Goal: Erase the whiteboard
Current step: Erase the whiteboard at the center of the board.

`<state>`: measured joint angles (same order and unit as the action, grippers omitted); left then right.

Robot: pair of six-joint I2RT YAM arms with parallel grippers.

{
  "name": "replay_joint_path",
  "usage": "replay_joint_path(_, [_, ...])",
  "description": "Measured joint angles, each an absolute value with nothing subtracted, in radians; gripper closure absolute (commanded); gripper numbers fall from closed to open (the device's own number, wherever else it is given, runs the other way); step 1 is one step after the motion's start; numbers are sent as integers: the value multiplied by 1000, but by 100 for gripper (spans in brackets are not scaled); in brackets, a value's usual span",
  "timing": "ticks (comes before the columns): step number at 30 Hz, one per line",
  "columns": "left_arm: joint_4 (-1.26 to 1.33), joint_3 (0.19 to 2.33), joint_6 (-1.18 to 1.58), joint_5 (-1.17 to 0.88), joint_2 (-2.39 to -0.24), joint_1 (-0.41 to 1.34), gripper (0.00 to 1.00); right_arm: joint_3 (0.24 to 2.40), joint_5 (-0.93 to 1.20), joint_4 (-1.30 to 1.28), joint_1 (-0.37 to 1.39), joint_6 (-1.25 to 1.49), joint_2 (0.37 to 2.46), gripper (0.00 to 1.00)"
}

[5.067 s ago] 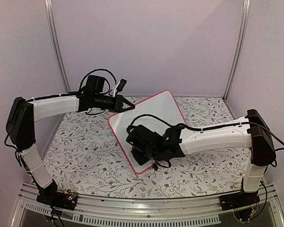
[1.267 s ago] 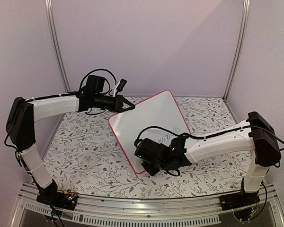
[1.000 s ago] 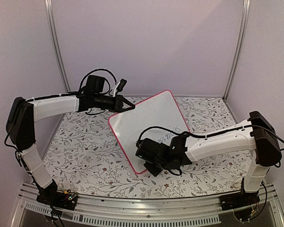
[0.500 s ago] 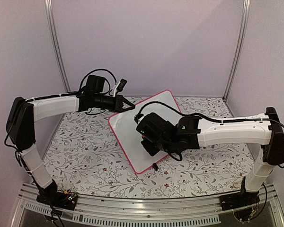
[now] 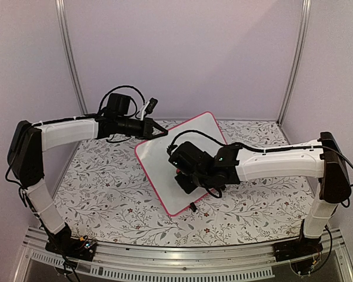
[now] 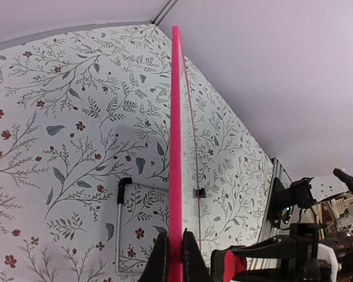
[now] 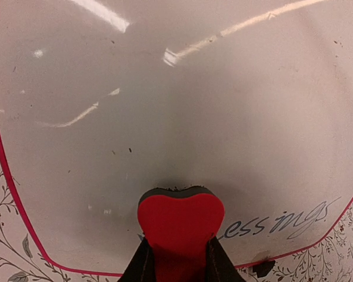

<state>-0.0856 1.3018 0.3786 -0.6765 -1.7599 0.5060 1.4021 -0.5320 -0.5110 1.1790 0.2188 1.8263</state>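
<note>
Sweeping: right gripper (image 5: 187,179) is carrying the eraser (image 7: 180,218) over the middle of the board (image 5: 157,161). A second ago it was hanging over the near corner, so it is travelling up the face.
Writing: a second ago a dark line was showing by the right rim in the top view, and the arm is now covering that spot. Wrist view is showing "lessings" (image 7: 282,222) just right of the eraser, near the lower rim.
Meaning: job is looking part done. The rest of the face is reading clean bar faint specks, and the remaining word is probably needing a pass to the right.
Tool: right jaws are clamping the eraser's red back. Whether the pad is touching the board cannot be told.
Hold: left gripper (image 6: 175,261) is pinching the pink rim (image 6: 175,147) midway along the far-left edge, unmoved.
Board: sitting mid-table, turned cornerwise.
Surface: floral cloth (image 5: 106,176) is covering the table.
Room: pale lilac walls (image 5: 182,59) and metal posts (image 5: 70,59) are closing it in.
</note>
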Motion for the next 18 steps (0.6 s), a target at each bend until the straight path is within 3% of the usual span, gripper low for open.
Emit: replay_joint_path(18, [-86,1302,379,-676,-1760,506,100,1277,-446,-469,1179,272,1826,100])
